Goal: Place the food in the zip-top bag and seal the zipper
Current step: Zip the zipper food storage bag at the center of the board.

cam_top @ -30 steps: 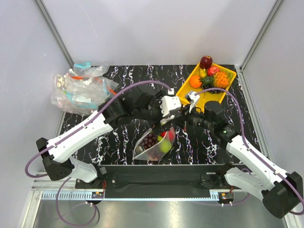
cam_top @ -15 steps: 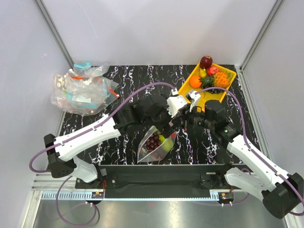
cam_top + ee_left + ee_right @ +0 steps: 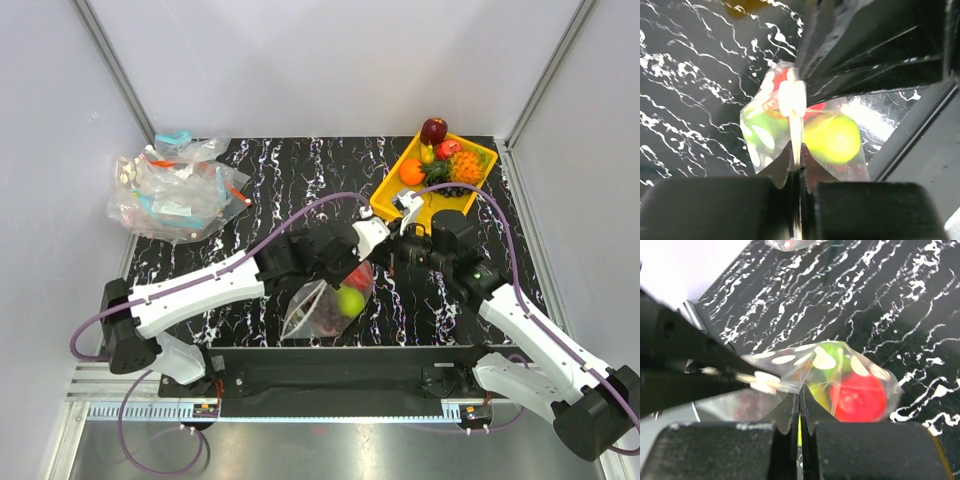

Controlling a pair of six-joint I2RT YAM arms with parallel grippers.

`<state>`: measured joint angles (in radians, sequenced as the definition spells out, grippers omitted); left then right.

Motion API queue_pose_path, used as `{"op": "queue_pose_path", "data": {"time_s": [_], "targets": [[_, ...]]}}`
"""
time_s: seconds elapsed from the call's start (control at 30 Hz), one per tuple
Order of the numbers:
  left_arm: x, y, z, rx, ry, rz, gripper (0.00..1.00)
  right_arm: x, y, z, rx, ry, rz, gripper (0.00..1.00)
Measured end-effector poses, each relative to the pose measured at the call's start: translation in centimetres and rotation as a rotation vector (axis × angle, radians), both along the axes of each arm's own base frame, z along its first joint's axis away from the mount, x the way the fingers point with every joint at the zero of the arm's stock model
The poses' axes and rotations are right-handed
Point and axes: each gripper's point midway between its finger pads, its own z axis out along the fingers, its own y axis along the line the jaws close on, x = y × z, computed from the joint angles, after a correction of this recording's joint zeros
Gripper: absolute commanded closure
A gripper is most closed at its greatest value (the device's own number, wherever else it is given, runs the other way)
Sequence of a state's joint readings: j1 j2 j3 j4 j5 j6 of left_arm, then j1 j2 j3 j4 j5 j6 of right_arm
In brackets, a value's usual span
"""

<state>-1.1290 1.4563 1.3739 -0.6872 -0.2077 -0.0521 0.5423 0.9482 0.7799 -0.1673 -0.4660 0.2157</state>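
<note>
Two tools grasp one bag [image 3: 318, 308]: the left tool [image 3: 796, 175] is clenched on its thin top edge, and the right tool [image 3: 800, 412] is clenched on the same edge close beside it. The bag hangs below both tools over the bench [image 3: 270, 180], holding a green apple [image 3: 832, 139], a red fruit [image 3: 860, 397] and some dark fruit [image 3: 322, 316].

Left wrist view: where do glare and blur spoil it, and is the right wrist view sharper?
Left wrist view: white glare burns out the pinched fold of the zip-top bag, the green apple inside looks soft, and the left gripper is a dark blur. Right wrist view: sharper, the red fruit and marbled table are crisp; only the left gripper blurs.
</note>
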Motion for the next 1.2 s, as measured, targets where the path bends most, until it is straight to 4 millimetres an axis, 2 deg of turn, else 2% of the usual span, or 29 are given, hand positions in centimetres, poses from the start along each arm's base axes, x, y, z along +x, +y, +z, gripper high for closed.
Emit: {"op": "queue_pose_path", "data": {"time_s": [0.13,0.17,0.2,0.3,0.4,0.5,0.7,0.77,1.03,1.2], "targets": [[0.5,1.0,1.1,-0.05,-0.01,-0.035,1.0,-0.5,0.3,0.8,0.024,-0.02,0.032,1.0],[0.6,1.3,1.5,-0.067,-0.009,-0.054,1.0,-0.8,0.5,1.2,0.035,-0.03,0.051,0.85],[0.7,1.5,1.9,-0.082,-0.011,-0.078,1.0,-1.0,0.7,1.6,0.047,-0.041,0.066,0.76],[0.5,2.4,3.2,-0.112,-0.012,-0.156,1.0,-1.4,0.7,2.6,0.066,-0.087,0.095,0.59],[0.2,3.2,4.4,-0.14,-0.021,-0.237,1.0,-2.3,1.0,3.5,0.095,-0.141,0.149,0.47],[-0.8,3.5,5.0,-0.147,-0.007,-0.325,1.0,-3.2,1.1,4.1,0.123,-0.187,0.199,0.4],[-2.9,3.4,5.1,-0.149,0.032,-0.454,1.0,-4.2,1.5,5.4,0.152,-0.261,0.268,0.44],[-3.4,3.4,5.0,-0.148,0.046,-0.479,1.0,-4.5,1.6,5.4,0.154,-0.267,0.295,0.52],[-4.1,3.6,4.8,-0.145,0.068,-0.51,1.0,-5.4,2.3,4.7,0.158,-0.234,0.38,0.48],[-4.1,3.5,5.2,-0.15,0.056,-0.516,1.0,-5.8,2.5,5.1,0.171,-0.25,0.411,0.49]]}}
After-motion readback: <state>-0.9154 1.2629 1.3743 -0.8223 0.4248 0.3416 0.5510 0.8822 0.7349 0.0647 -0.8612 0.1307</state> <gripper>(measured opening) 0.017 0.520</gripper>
